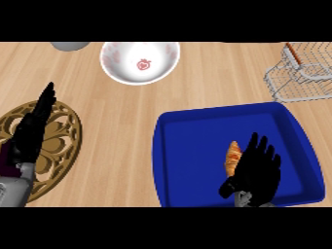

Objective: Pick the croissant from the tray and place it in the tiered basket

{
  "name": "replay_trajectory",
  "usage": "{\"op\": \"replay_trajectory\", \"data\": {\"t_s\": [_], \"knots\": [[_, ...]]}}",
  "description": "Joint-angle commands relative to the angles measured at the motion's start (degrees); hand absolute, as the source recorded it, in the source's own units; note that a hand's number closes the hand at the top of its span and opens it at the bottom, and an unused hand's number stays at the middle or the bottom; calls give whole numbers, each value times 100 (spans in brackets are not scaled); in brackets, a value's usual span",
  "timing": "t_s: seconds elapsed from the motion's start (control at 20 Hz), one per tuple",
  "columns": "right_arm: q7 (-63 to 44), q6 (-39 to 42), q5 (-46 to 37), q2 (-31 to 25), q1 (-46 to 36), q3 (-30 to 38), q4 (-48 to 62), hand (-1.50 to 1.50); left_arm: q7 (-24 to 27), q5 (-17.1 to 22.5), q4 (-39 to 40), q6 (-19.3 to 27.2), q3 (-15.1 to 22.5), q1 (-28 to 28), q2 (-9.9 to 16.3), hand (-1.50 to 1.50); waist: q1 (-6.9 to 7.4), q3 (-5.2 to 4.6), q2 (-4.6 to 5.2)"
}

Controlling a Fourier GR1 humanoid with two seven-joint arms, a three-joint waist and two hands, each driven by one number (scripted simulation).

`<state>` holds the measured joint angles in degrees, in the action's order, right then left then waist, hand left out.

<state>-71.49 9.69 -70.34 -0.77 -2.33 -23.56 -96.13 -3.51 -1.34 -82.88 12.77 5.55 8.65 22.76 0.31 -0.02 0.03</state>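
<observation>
Surface (125,121): pale wood grain, running across the whole head view.

Tray (190,146): blue, raised rim, lying at lower right of the surface.

Croissant (232,156): golden brown, lying inside the tray, near its middle, pointing lengthwise toward the far rim; not lifted.

Right hand (258,170): black, hovering over the tray just beside the croissant's right edge, palm down. Fingers (256,143) straight and slightly spread, pointing away; thumb (228,187) sitting near the croissant's near end. Not curling round anything. Touching the croissant or merely beside it: cannot tell.

Left hand (32,131): black, showing at the left edge, over the trivet. Fingers (47,97) straight, pressed together, pointing up and away; holding nothing.

Trivet (53,146): round, brown, with ornate cut-out pattern, lying at lower left, partly hidden by the left forearm.

Bowl (139,61): white, with red strawberry marks inside, sitting at the far middle of the surface, well apart from the tray.

Basket (308,73): wire, pale grey, standing at the far right corner, just beyond the tray's far right corner; partly cut off by the view's edge.

Grey object (70,45): rounded, at the far left edge, mostly cut off; identity not readable.
</observation>
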Motion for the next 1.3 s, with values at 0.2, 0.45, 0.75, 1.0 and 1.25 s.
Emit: {"op": "replay_trajectory", "data": {"t_s": [0.2,0.45,0.75,1.0,1.25], "knots": [[-1176,-149,256,73,-222,83,470,-150,76,85,61,-220,-180,-47,32,0,8,1,3],[-1038,-552,309,73,-112,42,869,-150,57,-12,-196,-173,-142,-307,-41,0,23,3,-8],[-752,-637,1038,73,-495,419,1492,150,39,97,202,-461,-361,120,79,0,11,4,19],[-366,308,606,71,-481,-3,1558,150,71,-114,-21,-201,-289,-120,-110,0,13,-1,0],[-545,-675,908,72,-316,-278,1508,150,-11,-188,-261,-227,-250,-274,-183,0,26,5,-9]]}}
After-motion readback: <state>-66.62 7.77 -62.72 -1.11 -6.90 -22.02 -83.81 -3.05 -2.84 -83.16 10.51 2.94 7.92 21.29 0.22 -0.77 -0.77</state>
